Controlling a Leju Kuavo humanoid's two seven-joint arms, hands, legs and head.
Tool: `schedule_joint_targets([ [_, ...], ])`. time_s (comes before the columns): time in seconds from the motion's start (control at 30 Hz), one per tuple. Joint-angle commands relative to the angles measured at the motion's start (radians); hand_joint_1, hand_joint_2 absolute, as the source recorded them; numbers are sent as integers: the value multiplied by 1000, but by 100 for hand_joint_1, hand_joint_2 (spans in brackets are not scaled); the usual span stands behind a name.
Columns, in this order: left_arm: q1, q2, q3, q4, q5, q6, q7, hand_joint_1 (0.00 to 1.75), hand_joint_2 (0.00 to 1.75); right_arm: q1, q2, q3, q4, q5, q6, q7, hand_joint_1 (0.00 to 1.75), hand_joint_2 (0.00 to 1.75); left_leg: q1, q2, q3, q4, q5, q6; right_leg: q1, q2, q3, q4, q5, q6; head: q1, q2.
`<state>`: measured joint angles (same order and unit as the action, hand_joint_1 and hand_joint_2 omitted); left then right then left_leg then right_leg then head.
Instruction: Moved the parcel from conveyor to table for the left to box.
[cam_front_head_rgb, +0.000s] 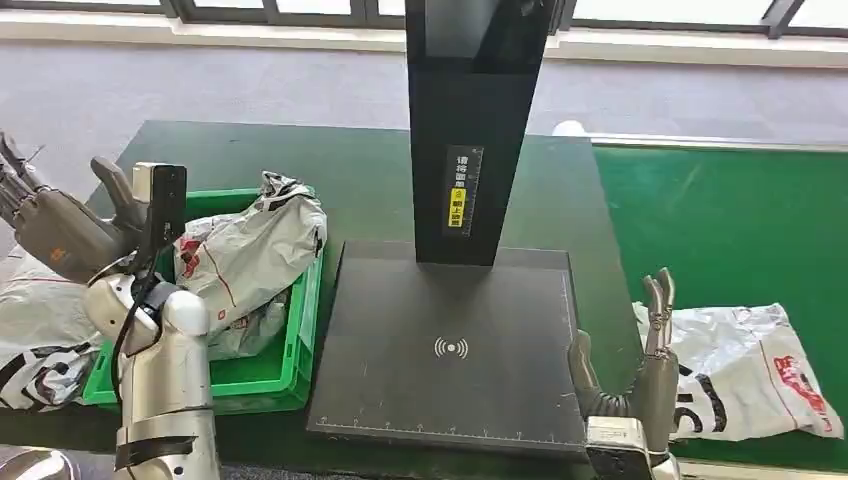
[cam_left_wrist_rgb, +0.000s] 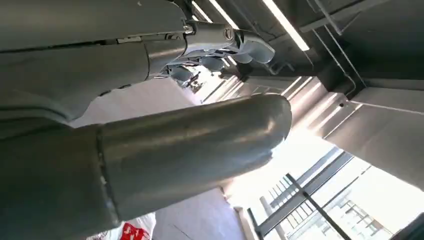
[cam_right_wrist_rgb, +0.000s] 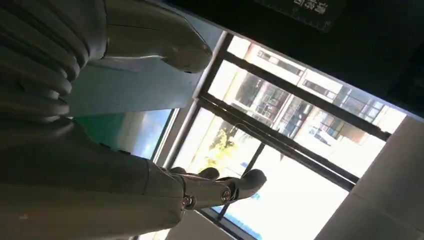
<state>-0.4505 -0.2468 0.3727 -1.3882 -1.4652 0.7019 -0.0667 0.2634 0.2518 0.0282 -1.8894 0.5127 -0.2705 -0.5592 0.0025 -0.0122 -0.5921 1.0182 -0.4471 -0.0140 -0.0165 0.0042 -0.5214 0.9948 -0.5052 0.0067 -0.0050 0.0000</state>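
Grey-white parcel (cam_front_head_rgb: 745, 365) lower right of frame, on green conveyor (cam_front_head_rgb: 740, 220), not yet moved. Right hand (cam_front_head_rgb: 650, 365) just beside it, fingers extended, holding nothing. Left hand (cam_front_head_rgb: 50, 225) raised far left, spread, empty. Green crate (cam_front_head_rgb: 295, 350) already holds parcels. Transfer to desk (cam_front_head_rgb: 350, 160) and boxing remain.

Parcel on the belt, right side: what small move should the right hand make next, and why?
Probably swing the right hand right and down onto the parcel. The hand stands open, fingers up, holding nothing, just left of the parcel, which lies flat on the green belt. The scanner plate beside it is bare.
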Motion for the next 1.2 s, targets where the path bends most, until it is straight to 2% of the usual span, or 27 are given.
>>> schedule_joint_targets([
  [0.03, 57, 116, -330, 60, 623, -52, -93, 0, 0, 6, -9, -20, 8, 4, 5, -9, 0, 175, 0, -2, 2, -3, 1, 0, 0, -3, 3, -3, 0, -1, 0, 0],
  [0.2, 77, 118, -351, 41, 667, -69, -118, 0, 0, 11, -9, -26, 2, 6, 8, -7, 0, 175, 0, 0, 1, -2, 1, 0, 1, -1, 3, -3, 0, -1, 0, 0],
  [0.23, 82, 120, -363, 23, 747, -107, -157, 0, 0, 12, -5, -31, 1, 6, 7, -6, 0, 175, 0, 0, 0, -1, 0, 0, 0, -1, 1, -1, 0, -1, 0, 0],
  [0.33, 185, 110, -410, -99, 1127, -333, -351, 0, 0, 10, -10, -81, 10, 32, 10, 36, 0, 175, 0, 1, 1, -1, 0, 0, 0, 0, 2, -2, 0, -1, 0, 0],
  [0.47, 324, 103, -478, -215, 1394, -592, -425, 0, 0, -61, -62, -210, 126, 136, 28, 152, 0, 175, 0, 3, 3, -3, 0, 0, 0, 2, 3, -4, 1, 0, 0, 0],
  [0.53, 381, 90, -493, -249, 1493, -720, -459, 0, 0, -124, -117, -275, 257, 261, -4, 218, 0, 175, 0, 4, 4, -4, -1, 1, 1, 3, 5, -6, 1, 0, 0, 0],
  [0.57, 403, 90, -501, -266, 1475, -726, -482, 0, 175, -150, -139, -293, 311, 286, -17, 230, 0, 175, 0, 5, 6, -6, 0, 1, 0, 4, 7, -9, 3, 0, 0, 0],
  [0.63, 432, 87, -496, -289, 1468, -724, -502, 0, 175, -185, -165, -333, 389, 289, -29, 232, 0, 175, 0, 7, 6, -5, -1, 2, 1, 5, 6, -9, 3, 0, 0, 0],
  [0.83, 419, 87, -483, -283, 1468, -728, -502, 0, 175, -174, -150, -329, 365, 293, -34, 230, 0, 175, -1, 3, 0, -1, -2, 1, -1, 1, 1, -3, 1, 0, 0, 0],
  [1.13, 419, 87, -483, -283, 1468, -728, -502, 0, 175, -174, -150, -329, 365, 293, -34, 230, 0, 175, -1, 2, 2, -3, -1, 1, 0, 0, 3, -5, 0, 0, 0, 0],
  [1.17, 424, 83, -478, -285, 1481, -743, -511, 0, 175, -178, -165, -335, 386, 368, -55, 314, 0, 175, -1, 2, 1, -2, -1, 1, 0, 0, 2, -4, 0, 0, 0, 0],
  [1.2, 434, 85, -480, -284, 1499, -772, -495, 0, 175, -195, -210, -359, 459, 387, -28, 416, 0, 175, -1, 2, 2, -2, -1, 1, 0, 0, 3, -4, 0, 0, 0, 0],
])
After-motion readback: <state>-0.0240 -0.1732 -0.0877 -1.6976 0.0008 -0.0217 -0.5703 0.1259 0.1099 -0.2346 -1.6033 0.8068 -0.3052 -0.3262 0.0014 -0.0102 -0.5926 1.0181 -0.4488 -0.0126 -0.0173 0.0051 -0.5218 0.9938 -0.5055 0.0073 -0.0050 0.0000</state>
